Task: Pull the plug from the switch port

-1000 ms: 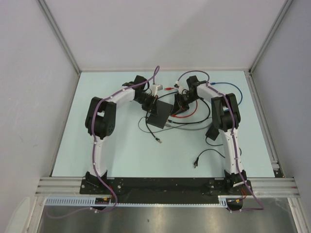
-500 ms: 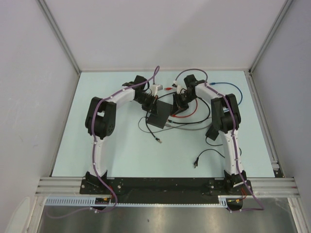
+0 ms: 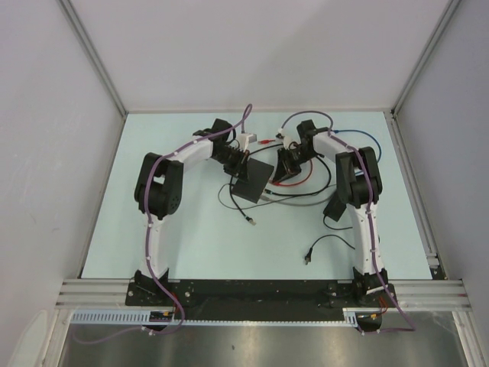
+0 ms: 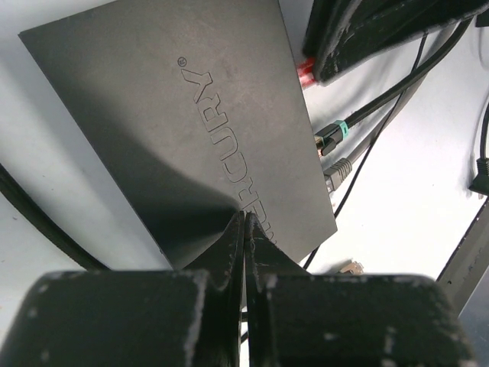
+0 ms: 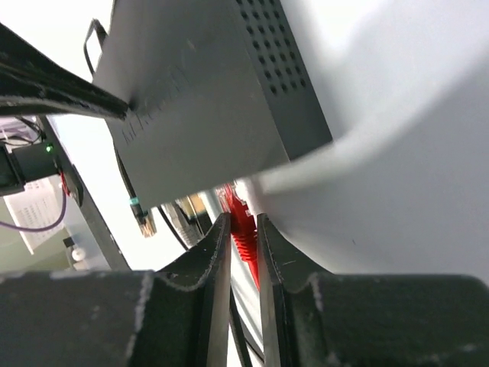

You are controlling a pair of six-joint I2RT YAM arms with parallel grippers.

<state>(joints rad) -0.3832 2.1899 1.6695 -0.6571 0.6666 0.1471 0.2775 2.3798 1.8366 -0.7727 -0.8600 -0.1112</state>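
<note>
The switch is a flat black box lying mid-table; it fills the left wrist view. My left gripper is shut with nothing between its fingers, and its tips rest on the switch's top near one corner. My right gripper is shut on the red plug, which sits at the switch's socket edge. Whether the plug's tip is still inside the port is hidden. Two more plugs, one with a green band and a grey one, sit in the same edge.
A red cable and black and grey leads trail right of the switch. A black adapter brick lies by the right arm. Loose plugs lie at the front. A blue cable loops at the back right.
My right gripper has shifted slightly to the right with the red plug in it. The left gripper and the switch have stayed nearly where they were.
</note>
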